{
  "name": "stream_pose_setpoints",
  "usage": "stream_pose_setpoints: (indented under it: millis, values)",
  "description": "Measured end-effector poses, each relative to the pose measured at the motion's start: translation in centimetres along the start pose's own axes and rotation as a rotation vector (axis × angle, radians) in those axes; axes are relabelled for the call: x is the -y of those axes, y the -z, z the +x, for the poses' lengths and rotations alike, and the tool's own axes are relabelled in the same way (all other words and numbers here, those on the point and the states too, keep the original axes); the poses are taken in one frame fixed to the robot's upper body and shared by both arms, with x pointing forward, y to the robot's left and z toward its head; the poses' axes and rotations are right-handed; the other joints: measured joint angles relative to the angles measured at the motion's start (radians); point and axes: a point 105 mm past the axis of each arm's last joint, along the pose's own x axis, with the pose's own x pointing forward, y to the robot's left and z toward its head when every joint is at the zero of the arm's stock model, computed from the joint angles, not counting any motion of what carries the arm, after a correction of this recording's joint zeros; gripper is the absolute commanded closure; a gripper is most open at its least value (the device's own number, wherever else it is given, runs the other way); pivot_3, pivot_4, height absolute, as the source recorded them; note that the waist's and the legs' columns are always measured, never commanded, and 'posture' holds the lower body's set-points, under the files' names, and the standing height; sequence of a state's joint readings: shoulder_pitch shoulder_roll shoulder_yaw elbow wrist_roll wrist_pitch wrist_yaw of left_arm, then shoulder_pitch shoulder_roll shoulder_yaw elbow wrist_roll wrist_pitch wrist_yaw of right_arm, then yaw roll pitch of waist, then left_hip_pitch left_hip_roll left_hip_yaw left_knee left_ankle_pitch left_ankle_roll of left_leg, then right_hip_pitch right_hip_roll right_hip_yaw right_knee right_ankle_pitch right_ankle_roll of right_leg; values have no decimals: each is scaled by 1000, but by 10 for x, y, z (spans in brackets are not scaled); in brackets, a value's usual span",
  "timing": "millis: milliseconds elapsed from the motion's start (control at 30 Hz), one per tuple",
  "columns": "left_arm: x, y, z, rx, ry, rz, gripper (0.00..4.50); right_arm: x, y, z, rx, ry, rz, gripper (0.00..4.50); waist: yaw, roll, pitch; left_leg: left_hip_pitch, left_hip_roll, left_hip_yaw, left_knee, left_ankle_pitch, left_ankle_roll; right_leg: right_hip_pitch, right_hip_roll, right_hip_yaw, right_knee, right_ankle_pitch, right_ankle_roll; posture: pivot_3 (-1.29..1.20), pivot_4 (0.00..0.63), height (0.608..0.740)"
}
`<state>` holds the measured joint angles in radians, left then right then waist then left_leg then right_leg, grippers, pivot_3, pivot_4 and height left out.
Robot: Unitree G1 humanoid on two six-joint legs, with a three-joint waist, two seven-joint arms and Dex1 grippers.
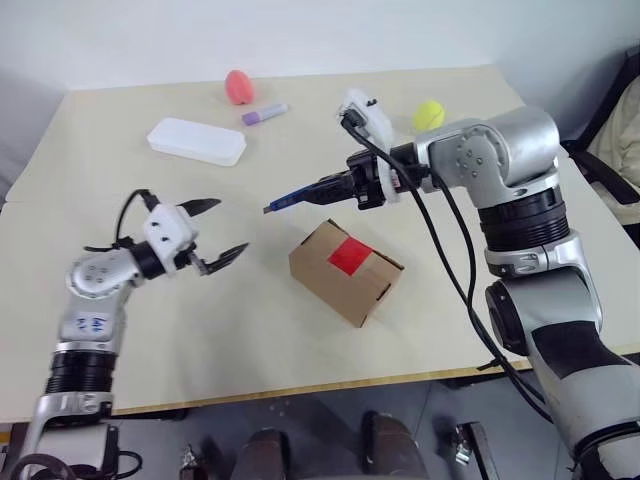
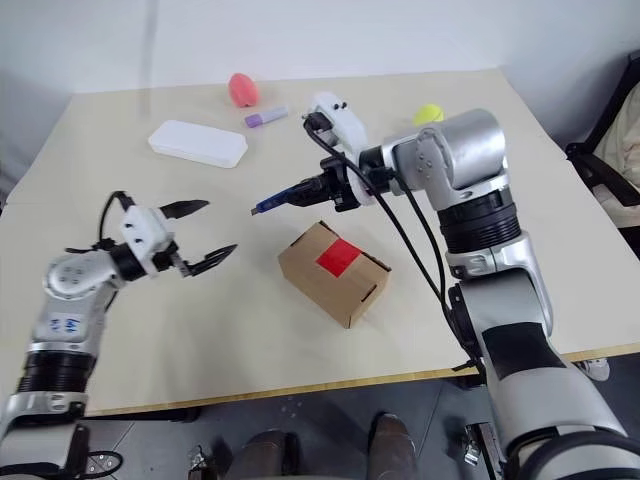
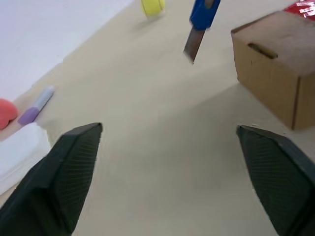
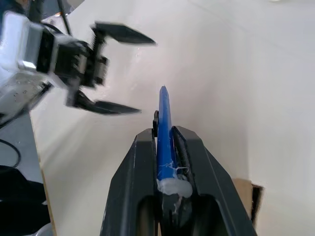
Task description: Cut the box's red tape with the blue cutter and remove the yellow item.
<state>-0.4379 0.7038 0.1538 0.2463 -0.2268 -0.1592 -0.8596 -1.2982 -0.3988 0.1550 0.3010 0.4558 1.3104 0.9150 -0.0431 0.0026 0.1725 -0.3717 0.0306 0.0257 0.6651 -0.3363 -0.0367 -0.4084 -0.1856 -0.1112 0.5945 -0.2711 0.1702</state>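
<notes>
Counting the things on the counter (image 1: 90,150), I find one box (image 1: 345,272) with one strip of red tape (image 1: 350,257) on its top, one white case (image 1: 196,141), one purple marker (image 1: 264,114), one pink rounded object (image 1: 238,86) and one yellow-green ball (image 1: 429,114). There is one blue cutter (image 1: 296,198), and the right claw (image 1: 335,186) is closed tight on it above the counter, its tip pointing toward the left claw (image 1: 215,231). The box stands on the counter just below and beside the right claw, apart from it. The left claw is wide and empty, and the box lies near it, on the side toward the right arm, not touching.
</notes>
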Motion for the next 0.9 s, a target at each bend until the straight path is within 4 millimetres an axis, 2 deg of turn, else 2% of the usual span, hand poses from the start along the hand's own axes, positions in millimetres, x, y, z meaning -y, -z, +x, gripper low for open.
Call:
stream_pose_setpoints:
  millis: [100,200,300,400,533,633,800,833,900]
  values:
    - [0,-10,-14,1,24,-36,0,8,-1,-16,54,42,23,4322,0,0,0,0,0,0,-1,0,0,0,0,0,0,0,0,0,150,740]
    - [17,-22,-9,14,90,-88,0,5,-5,-24,106,54,3,4322,5,0,0,0,0,0,0,0,0,0,0,0,0,0,0,0,150,740]
    - [27,-32,0,17,124,-116,0,6,-1,-33,122,83,1,4322,13,0,0,0,0,0,0,0,0,0,0,0,0,0,0,0,150,740]
    - [42,-43,15,37,198,-167,591,8,3,-42,146,115,7,4322,16,-1,1,0,0,0,1,0,0,0,0,0,0,0,0,0,150,740]
    - [68,-64,41,99,337,-248,1838,7,1,-55,197,177,-13,4322,16,-1,1,0,0,0,1,0,0,0,0,0,0,0,0,0,150,740]
    - [74,-77,57,104,403,-264,2766,13,6,-71,229,256,1,4322,16,-1,1,0,0,0,1,0,0,0,0,0,0,0,0,0,150,740]
    - [82,-86,69,83,477,-260,4322,16,11,-79,238,312,7,4322,9,-1,1,0,0,2,0,0,0,-1,0,1,0,0,0,0,150,740]
    - [86,-83,77,31,512,-267,4500,17,15,-86,242,345,7,4322,16,-1,1,0,0,1,1,0,0,-1,0,1,1,0,0,0,150,740]
    - [88,-74,87,-71,532,-270,4500,15,20,-92,239,371,0,4322,23,-2,1,-1,0,2,2,0,0,0,0,2,0,0,0,0,150,740]
